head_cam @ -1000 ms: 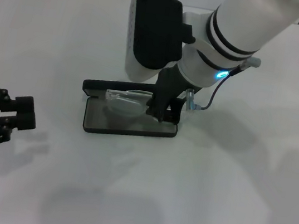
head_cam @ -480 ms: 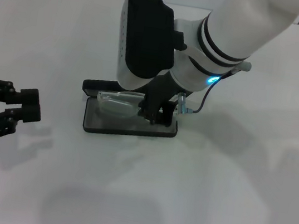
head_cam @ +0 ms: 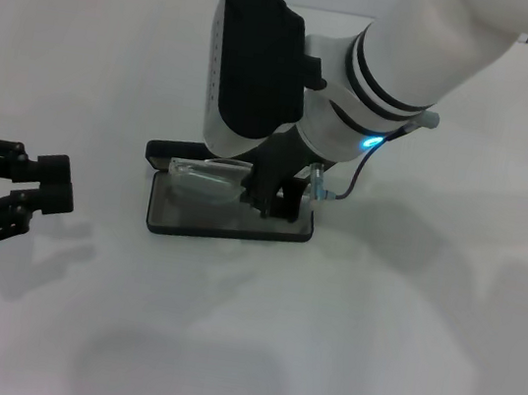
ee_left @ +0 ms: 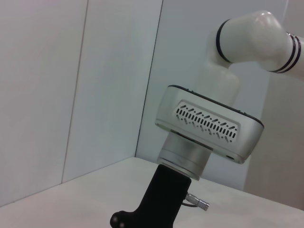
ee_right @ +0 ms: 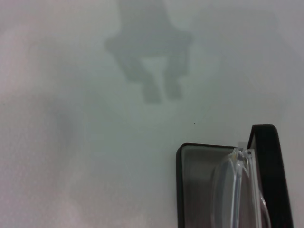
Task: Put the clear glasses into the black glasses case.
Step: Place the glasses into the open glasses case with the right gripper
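You're looking at the right gripper reaching down over the black glasses case, which is lying open on the white table with its grey lining facing up. The clear glasses are held by that gripper just over the open tray, toward the hinge side, their frame running along the raised lid edge. In the right wrist view you're seeing the same thing from close in: the clear glasses held over the grey lining of the black glasses case, one end right by the tray's corner. So by my read the placing is nearly done; what's left for you is lowering them in, letting go, pulling clear and, if the job wants it, shutting the lid.

Now the hard parts. The big wrist housing is covering the far half of the case, and the dark fingers are blending into the dark rim, so I cannot tell just where that claw is pinching the frame. You also can't see whether the temple arms are folded, or whether the glasses are being held flat.

The left gripper is waiting high over the table at your left, well apart from the case, its fingers only a little open and holding nothing.
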`<state>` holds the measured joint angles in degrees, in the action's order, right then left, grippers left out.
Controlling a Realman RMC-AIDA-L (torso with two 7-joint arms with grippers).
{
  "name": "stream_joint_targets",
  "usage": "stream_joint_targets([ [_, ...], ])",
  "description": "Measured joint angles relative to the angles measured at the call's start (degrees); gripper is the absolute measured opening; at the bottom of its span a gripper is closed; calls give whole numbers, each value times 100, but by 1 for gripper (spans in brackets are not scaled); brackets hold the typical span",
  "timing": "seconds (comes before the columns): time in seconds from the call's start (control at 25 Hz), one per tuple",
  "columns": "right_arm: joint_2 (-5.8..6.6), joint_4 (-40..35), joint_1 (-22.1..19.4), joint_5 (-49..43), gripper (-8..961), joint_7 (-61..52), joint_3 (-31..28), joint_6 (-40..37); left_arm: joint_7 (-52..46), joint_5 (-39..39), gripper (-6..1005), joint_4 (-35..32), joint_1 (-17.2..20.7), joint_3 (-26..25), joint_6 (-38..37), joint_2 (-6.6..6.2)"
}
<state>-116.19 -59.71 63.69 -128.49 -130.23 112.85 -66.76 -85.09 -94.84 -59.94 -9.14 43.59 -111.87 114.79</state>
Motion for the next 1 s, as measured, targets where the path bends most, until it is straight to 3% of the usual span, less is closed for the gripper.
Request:
stream_joint_targets([
  [1.0,0,120,-5,91,64,-3,106,1,-5,-3,240,-1,-9,0,0,8],
])
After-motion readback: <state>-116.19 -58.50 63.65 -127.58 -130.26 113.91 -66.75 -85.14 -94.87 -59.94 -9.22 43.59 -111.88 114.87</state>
